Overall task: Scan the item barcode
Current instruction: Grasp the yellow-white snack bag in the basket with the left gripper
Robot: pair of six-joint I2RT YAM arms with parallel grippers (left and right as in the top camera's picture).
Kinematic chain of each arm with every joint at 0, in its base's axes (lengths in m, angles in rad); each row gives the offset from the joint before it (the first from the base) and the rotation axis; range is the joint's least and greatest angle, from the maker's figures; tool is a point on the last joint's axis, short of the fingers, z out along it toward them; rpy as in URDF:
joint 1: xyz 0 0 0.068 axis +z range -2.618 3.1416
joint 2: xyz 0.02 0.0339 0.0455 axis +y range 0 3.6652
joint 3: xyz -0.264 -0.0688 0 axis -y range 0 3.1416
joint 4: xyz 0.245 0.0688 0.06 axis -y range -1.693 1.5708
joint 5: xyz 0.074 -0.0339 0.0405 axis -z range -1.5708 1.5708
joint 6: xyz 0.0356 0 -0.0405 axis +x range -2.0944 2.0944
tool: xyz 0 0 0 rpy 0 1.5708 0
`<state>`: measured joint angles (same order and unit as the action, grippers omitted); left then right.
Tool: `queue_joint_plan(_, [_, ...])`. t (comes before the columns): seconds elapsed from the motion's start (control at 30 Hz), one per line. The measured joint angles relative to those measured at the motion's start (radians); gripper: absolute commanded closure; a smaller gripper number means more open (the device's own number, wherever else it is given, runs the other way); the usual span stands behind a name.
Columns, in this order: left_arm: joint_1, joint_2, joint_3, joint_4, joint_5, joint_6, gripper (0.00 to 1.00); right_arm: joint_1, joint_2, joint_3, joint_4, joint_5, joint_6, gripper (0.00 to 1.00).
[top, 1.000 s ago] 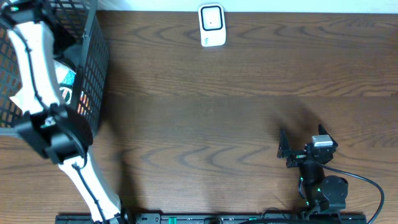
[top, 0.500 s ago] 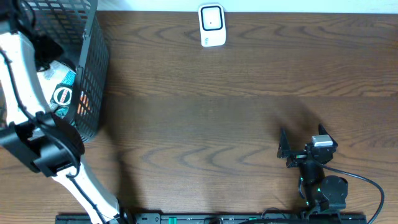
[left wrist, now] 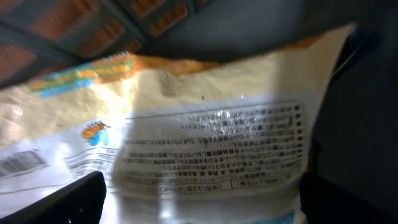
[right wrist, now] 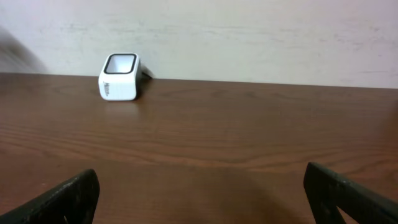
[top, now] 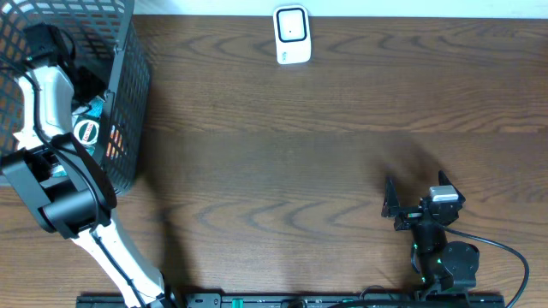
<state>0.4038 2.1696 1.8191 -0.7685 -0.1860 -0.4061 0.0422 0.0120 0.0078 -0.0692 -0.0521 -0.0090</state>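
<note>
Dark wood-grain table (top: pixel 300 145) fills the scene, and most of it is bare.

At the far left a black mesh basket (top: pixel 128 103) is seen, in which the goods are kept together. The left arm (top: pixel 51 94) is bent over its rim and reaches down inside. Beside the arm a round-topped item (top: pixel 86 131) and scraps of teal and orange packaging can be made out through the mesh.

From the left wrist view, a pale yellow packet (left wrist: pixel 205 143) is seen lying close under the left gripper (left wrist: pixel 205 199). The jaws are spread wide, one finger on either side of the packet, and nothing is clamped yet. This pose is judged to be the approach for a pick, with the packet taken as the item to be scanned. Its barcode (left wrist: pixel 22 163) is printed near the left edge of the panel facing the camera, so a grip away from that corner would be called for if the code is to be kept uncovered. The picture is blurred, and it cannot be told whether the fingers touch the film.

At the middle of the far edge of the table, well apart from the basket, a small white scanner (top: pixel 291 34) is stood with its window tilted upward, so that a code can be shown to it from above.

At the lower right the right gripper (right wrist: pixel 199 199) is parked well above the table, jaws apart and empty, and is turned toward the scanner. It is judged to be kept clear of the path from basket to scanner.
</note>
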Motion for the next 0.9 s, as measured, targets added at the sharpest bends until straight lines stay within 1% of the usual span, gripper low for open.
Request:
queue_joint_plan(0.13, [-0.001, 0.0, -0.074, 0.08, -0.001, 0.0, 0.02, 0.0, 0.0, 0.0, 0.0, 0.0, 0.0, 0.01])
queue_joint_plan(0.17, [-0.001, 0.0, -0.092, 0.108, -0.002, 0.003, 0.0, 0.0, 0.0, 0.0, 0.0, 0.0, 0.0, 0.01])
queue_joint_plan(0.27, [-0.001, -0.001, -0.139, 0.175, -0.009, 0.029, 0.28, 0.0, 0.0, 0.0, 0.0, 0.0, 0.0, 0.01])
queue_joint_plan(0.33, [-0.002, -0.004, -0.149, 0.188, -0.011, 0.048, 0.4, 0.0, 0.0, 0.0, 0.0, 0.0, 0.0, 0.01])
queue_joint_plan(0.37, [-0.004, -0.006, -0.149, 0.189, -0.011, 0.052, 0.58, 0.0, 0.0, 0.0, 0.0, 0.0, 0.0, 0.01])
queue_joint_plan(0.4, [-0.006, -0.008, -0.15, 0.189, -0.013, 0.061, 0.73, 0.0, 0.0, 0.0, 0.0, 0.0, 0.0, 0.01])
queue_joint_plan(0.43, [-0.006, -0.009, -0.15, 0.188, -0.013, 0.061, 0.92, 0.0, 0.0, 0.0, 0.0, 0.0, 0.0, 0.01])
queue_joint_plan(0.73, [-0.005, -0.031, -0.151, 0.151, -0.029, 0.071, 0.93, 0.0, 0.0, 0.0, 0.0, 0.0, 0.0, 0.01])
queue_joint_plan(0.9, [-0.005, -0.091, -0.182, 0.123, -0.014, 0.071, 0.93, 0.0, 0.0, 0.0, 0.0, 0.0, 0.0, 0.01])
